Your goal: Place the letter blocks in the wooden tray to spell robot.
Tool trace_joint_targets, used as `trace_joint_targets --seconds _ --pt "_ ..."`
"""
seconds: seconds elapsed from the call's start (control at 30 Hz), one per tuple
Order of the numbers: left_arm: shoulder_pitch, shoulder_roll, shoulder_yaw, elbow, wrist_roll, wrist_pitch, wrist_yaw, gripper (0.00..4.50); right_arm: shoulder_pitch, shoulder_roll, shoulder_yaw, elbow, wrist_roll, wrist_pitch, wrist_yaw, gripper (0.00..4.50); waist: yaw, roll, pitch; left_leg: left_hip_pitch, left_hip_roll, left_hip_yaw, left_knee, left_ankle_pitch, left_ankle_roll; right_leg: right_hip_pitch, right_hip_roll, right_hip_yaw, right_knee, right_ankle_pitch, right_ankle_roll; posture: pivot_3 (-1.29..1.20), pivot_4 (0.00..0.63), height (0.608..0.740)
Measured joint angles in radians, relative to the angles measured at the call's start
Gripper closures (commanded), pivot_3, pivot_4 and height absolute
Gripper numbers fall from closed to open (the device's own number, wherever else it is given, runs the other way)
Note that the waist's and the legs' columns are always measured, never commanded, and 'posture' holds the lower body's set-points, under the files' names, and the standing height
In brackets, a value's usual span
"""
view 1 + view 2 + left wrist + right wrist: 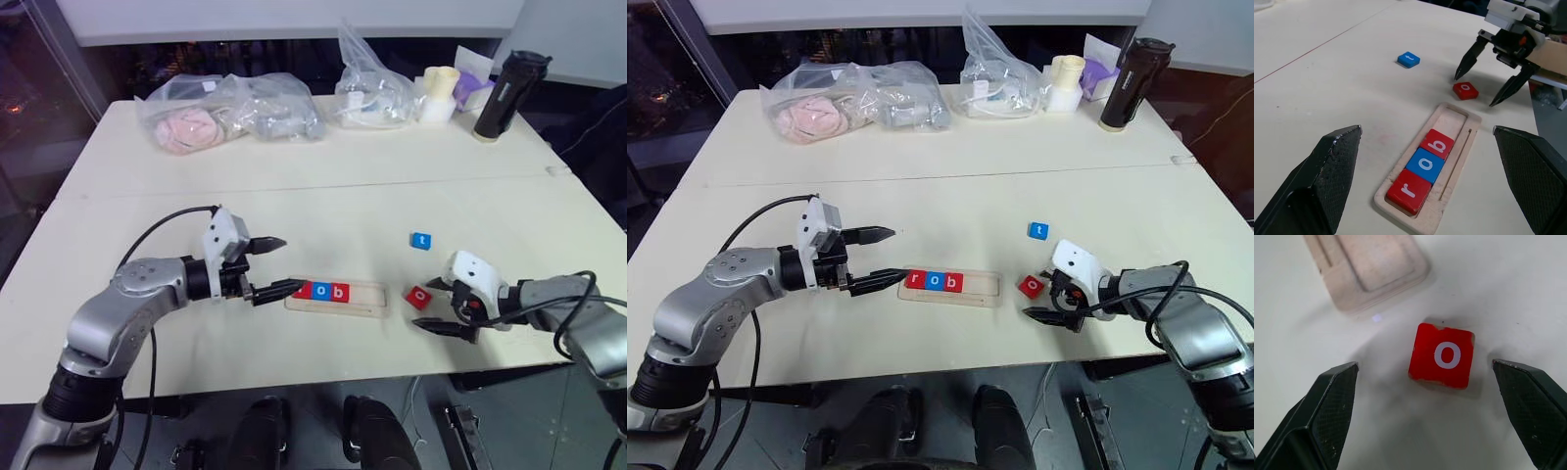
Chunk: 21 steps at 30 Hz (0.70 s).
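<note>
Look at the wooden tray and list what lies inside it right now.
Inside the wooden tray lie three letter blocks in a row: a red r, a blue o and a red b. The rest of its recess is bare wood. Whatever is under the tiles is covered.

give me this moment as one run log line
tray: r, o, b in | red o block: on table, between open right gripper fingers, not gripped | blue t block: loose | left gripper: open by tray end
</note>
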Motion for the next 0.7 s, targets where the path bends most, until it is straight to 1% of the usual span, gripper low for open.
trace_joint_targets --seconds 0.13,0.33,0.43,0.53,0.6,0.7 --pt "0.0 0.0 0.0 0.0 0.0 0.0 -0.001 0.0 0.019 0.049 -0.007 -0.049 0.012 0.065 -0.082 0.04 0.0 0.0 0.0 0.001 0.0 0.0 0.0 0.0 0.0 0.001 0.0 0.0 0.0 0.0 0.0 0.0 0.15 0.74" --pt "0.0 0.0 -0.001 0.001 0.001 0.0 -0.005 0.0 0.036 0.075 -0.008 -0.091 0.013 0.113 -0.161 0.04 0.0 0.0 0.0 0.001 0.0 0.0 0.0 0.0 0.0 0.001 0.0 0.0 0.0 0.0 0.0 0.0 0.15 0.74" --pt "-0.002 -0.001 -0.001 0.001 0.001 0.0 -0.005 0.0 0.036 0.082 -0.008 -0.09 0.011 0.115 -0.188 0.8 0.0 0.0 0.0 0.001 0.0 0.0 0.0 0.0 0.0 0.001 0.0 0.0 0.0 0.0 0.0 0.0 0.15 0.74" --pt "-0.004 -0.003 -0.002 0.001 0.001 0.0 -0.005 0.0 0.029 0.082 -0.007 -0.078 0.009 0.113 -0.204 2.4 0.0 0.0 0.0 0.002 0.0 0.0 0.0 0.0 0.0 0.002 0.0 0.0 0.0 0.0 0.0 0.0 0.15 0.74" --pt "-0.004 -0.003 -0.002 0.001 0.001 0.0 -0.004 0.0 0.018 0.081 -0.005 -0.075 0.009 0.119 -0.21 3.33 0.0 0.0 0.0 0.002 0.0 0.0 0.0 0.0 0.0 0.002 0.0 0.0 0.0 0.0 0.0 0.0 0.15 0.74" --pt "-0.004 -0.004 -0.002 0.001 0.001 0.0 -0.001 0.0 0.003 0.072 0.002 -0.072 0.009 0.123 -0.203 3.34 0.0 0.0 0.0 0.002 0.0 0.0 0.0 0.0 0.0 0.002 0.0 0.0 0.0 0.0 0.0 0.0 0.15 0.74"
